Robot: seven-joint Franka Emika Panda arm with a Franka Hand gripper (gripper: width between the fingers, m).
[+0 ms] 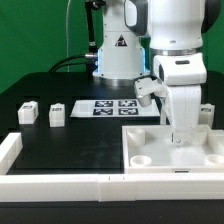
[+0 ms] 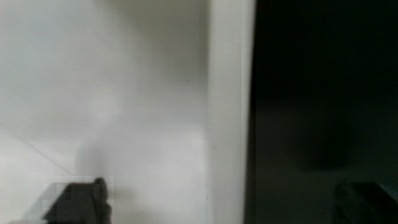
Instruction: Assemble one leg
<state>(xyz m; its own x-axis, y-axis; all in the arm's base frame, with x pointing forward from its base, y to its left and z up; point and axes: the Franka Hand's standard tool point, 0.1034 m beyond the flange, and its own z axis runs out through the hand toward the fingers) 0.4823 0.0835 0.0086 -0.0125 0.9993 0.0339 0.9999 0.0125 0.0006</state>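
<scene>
Two small white legs point(image 1: 28, 112) point(image 1: 57, 114) with square markers stand on the black table at the exterior view's left. A third leg point(image 1: 207, 112) shows partly behind the arm at the right. The large white panel point(image 1: 150, 140) with round sockets lies at the front right. My gripper point(image 1: 182, 137) hangs low over the panel's far part. In the wrist view my gripper point(image 2: 221, 205) is open, its dark fingertips point(image 2: 75, 205) wide apart, with the white panel point(image 2: 107, 100) and its edge against the black table below. Nothing is held between them.
The marker board point(image 1: 108, 107) lies flat on the table behind the middle. Long white bars point(image 1: 60, 183) run along the front edge and the left corner point(image 1: 8, 150). The robot's base point(image 1: 118, 50) stands at the back.
</scene>
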